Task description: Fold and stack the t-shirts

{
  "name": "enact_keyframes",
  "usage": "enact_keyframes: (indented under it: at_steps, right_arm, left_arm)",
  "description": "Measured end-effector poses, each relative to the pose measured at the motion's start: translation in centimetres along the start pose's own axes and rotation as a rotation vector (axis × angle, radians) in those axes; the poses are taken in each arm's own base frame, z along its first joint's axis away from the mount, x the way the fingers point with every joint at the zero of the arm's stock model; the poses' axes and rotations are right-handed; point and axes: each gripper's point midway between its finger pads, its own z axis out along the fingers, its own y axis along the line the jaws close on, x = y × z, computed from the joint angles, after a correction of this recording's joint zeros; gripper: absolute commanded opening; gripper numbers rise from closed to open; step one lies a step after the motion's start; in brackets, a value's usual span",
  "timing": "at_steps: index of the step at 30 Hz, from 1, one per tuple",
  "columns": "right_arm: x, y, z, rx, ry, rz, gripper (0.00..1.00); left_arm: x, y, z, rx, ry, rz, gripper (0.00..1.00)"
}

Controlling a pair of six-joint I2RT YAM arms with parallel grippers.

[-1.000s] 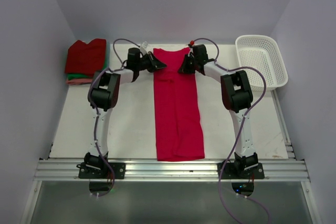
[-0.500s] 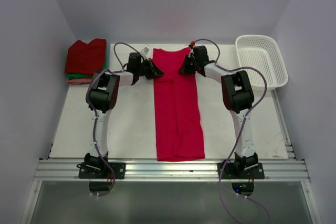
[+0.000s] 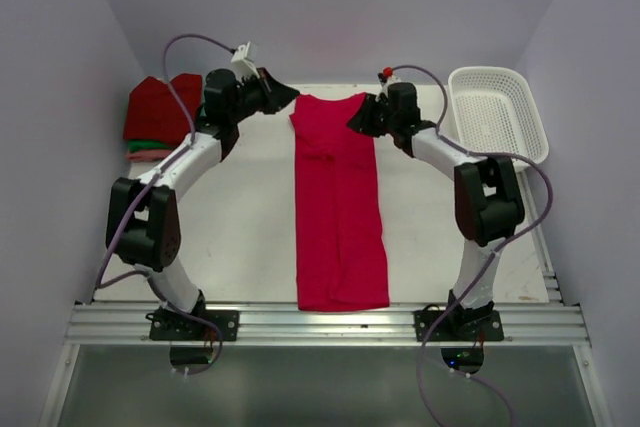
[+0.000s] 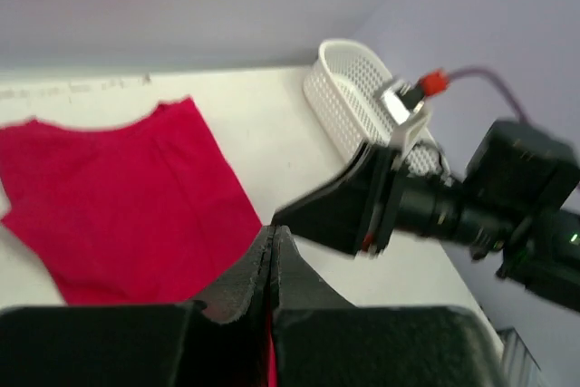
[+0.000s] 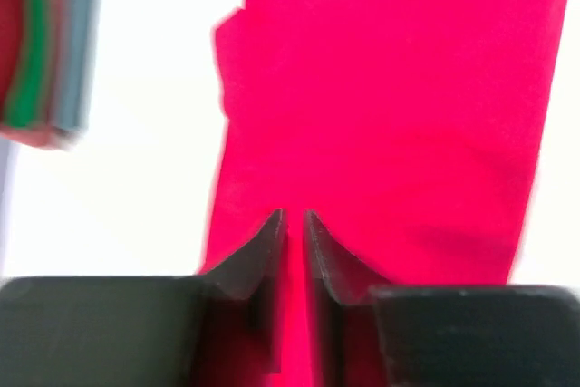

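**Long crimson strip down the middle, both claws at its far end**

From above: the crimson-pink t-shirt (image 3: 338,207) lies flat on the table (image 3: 240,237), folded into a long narrow strip that runs from the near edge right up to the far edge. The left gripper (image 3: 290,94) hangs just off the strip's far left corner, clear of the cloth. The right gripper (image 3: 354,124) sits at the far right corner, well above the shirt. The stack of folded t-shirts (image 3: 160,112) waits in the far left corner, dark red on top, with green and salmon peeking out below. The white lattice basket (image 3: 500,117) stands at the far right, well apart from the strip.

Left wrist view: the fingers are pressed flat together, tip to tip, with nothing gripped at the tips. Beyond them the collar end of the crimson-pink t-shirt spreads on the white table, with the right gripper and the basket on the far side.

Right wrist view: it is blurred, but the fingers are all but closed, only a thin slit between them with red showing through. They hover over the shirt, and no cloth bunches between them. The stack shows as a red and green smear at the left edge.
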Motion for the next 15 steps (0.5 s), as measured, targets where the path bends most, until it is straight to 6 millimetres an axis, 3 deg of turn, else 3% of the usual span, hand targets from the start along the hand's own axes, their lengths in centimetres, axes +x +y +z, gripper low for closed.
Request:
enact_keyframes:
  at_steps: [2,4,7,9,11,13,15]
  right_arm:
    - [-1.7,1.7,-2.2,-0.021,-0.041,-0.006,0.48]
    - [-2.2,2.9,-4.9,-0.027,-0.066,-0.013,0.56]
    - [-0.4,3.5,-9.4,0.005,-0.069,-0.018,0.61]
    - [2.8,3.6,-12.5,0.04,-0.044,-0.022,0.63]
    - [7.0,3.8,-15.2,0.064,0.014,-0.033,0.63]
    - [11.7,4.1,-18.4,0.069,0.082,-0.047,0.62]
    - [15.6,4.1,-21.4,0.06,0.14,-0.049,0.63]
  left_arm:
    - [1.6,-0.7,-2.4,-0.004,0.021,-0.012,0.01]
    - [5.2,-0.3,-5.0,-0.027,0.077,-0.044,0.12]
    - [13.7,1.2,-9.8,-0.107,0.235,-0.136,0.25]
    - [19.3,1.2,-13.5,-0.145,0.346,-0.187,0.29]
    - [23.4,0.4,-16.9,-0.159,0.439,-0.219,0.34]
    - [26.1,-1.0,-20.0,-0.146,0.497,-0.23,0.39]
    - [27.4,-2.5,-22.4,-0.119,0.514,-0.235,0.43]
